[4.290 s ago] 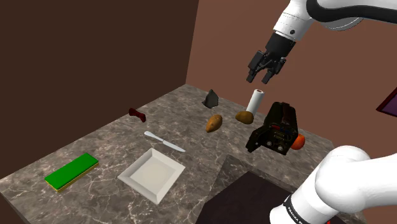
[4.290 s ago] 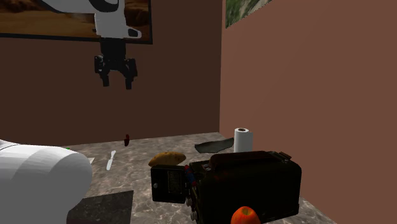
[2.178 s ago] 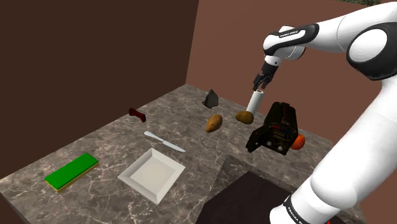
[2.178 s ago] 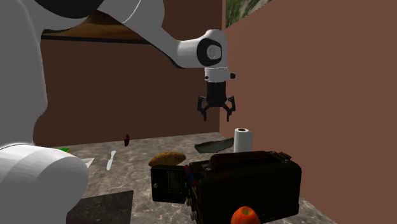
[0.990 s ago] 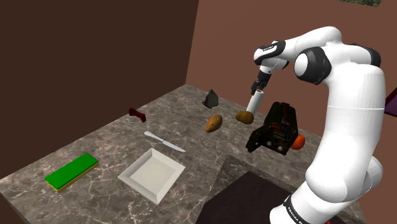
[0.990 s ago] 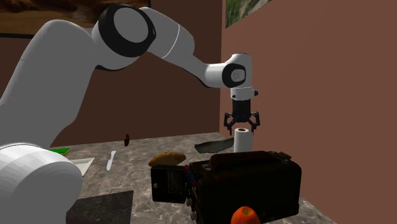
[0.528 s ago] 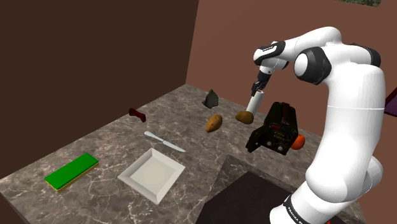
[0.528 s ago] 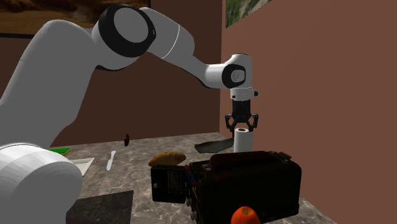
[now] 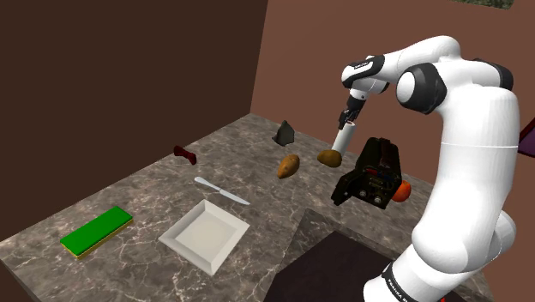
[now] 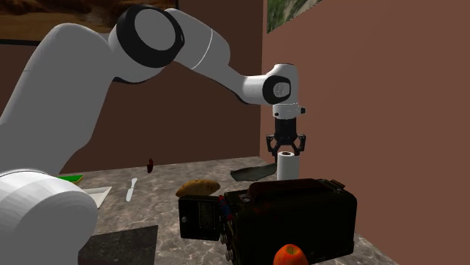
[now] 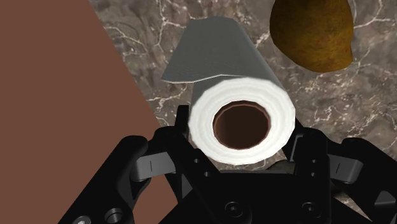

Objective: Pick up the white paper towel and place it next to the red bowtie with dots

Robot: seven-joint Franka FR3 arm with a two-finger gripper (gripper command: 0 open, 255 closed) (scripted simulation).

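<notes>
My black pincer (image 10: pixel 286 144) hangs released over the white paper towel roll (image 10: pixel 288 169), one finger on either side of its top rim, neither clearly pressing it. The roll stands upright on the marble counter (image 9: pixel 154 193), at about one o'clock on it in the shoulder view, close to the brown wall. A brown potato (image 9: pixel 329 158) sits just beside the roll at seven o'clock, and a black toaster-like box (image 9: pixel 374 172) at four. The dark red bowtie (image 9: pixel 184 154) lies well apart at nine o'clock. I judge that clamping so high on a tall, soft roll could tilt or crush it. An uneven squeeze could knock it into the potato, and a low carry might clip the longer potato (image 9: pixel 289 166).
</notes>
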